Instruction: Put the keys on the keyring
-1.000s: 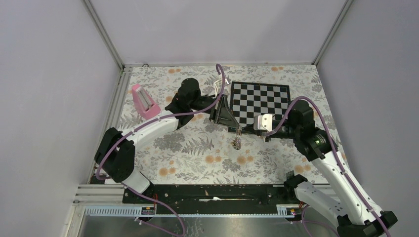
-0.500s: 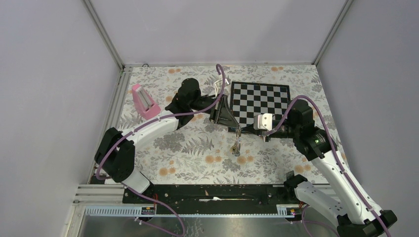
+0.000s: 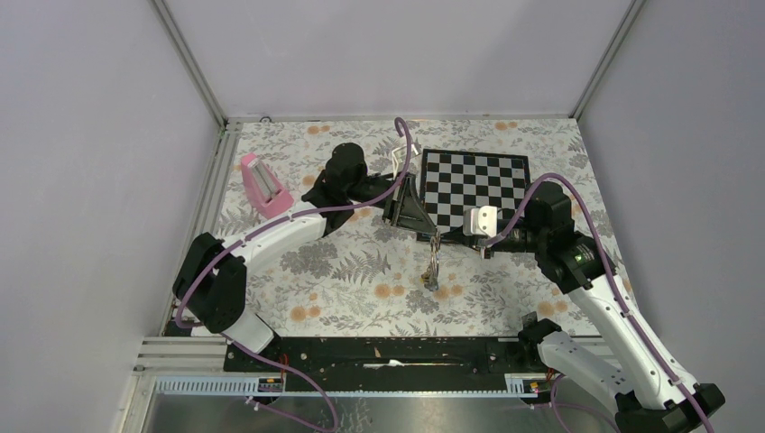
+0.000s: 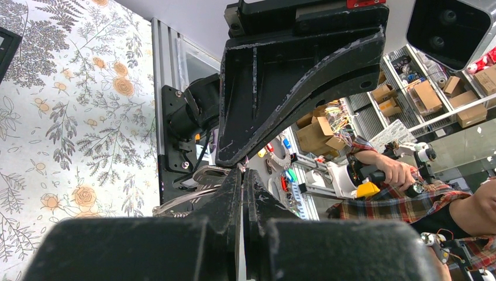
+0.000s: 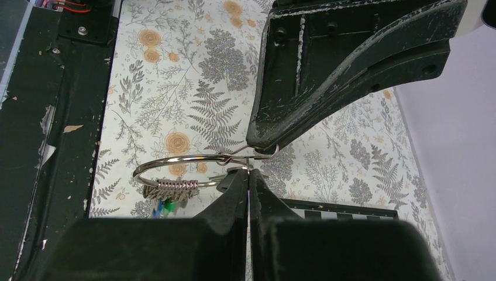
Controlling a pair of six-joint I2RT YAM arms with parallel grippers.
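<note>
Flowery cloth covers the table, and grey walls stand on three sides. Far on the left sits one pink box-like thing. Next comes the left gripper, which reaches in to the middle of the table. Its two fingers are pressed tight together, and they pinch a thin wire at the top of the keyring. The keyring hangs down from that pinch, with its long way running from the finger tips toward the near edge of the table. Its low end is well above the cloth and does not touch it. Just to the right is the right gripper. Its fingers are squeezed tight too, and their tips meet the ring right under the left gripper's tips. I cannot tell if a key sits between them or only the wire. So both grippers are at the same top end of the ring, nearly tip to tip, and neither is closer. I think the next move depends on that little spot where wire and tips meet. Behind them, a bit to the right, lies one chessboard. Counting: two arms, one keyring with one big ring, one green tag and one blue tag. The keys are too small and tangled to count, and I see none lying loose on the cloth.
</note>
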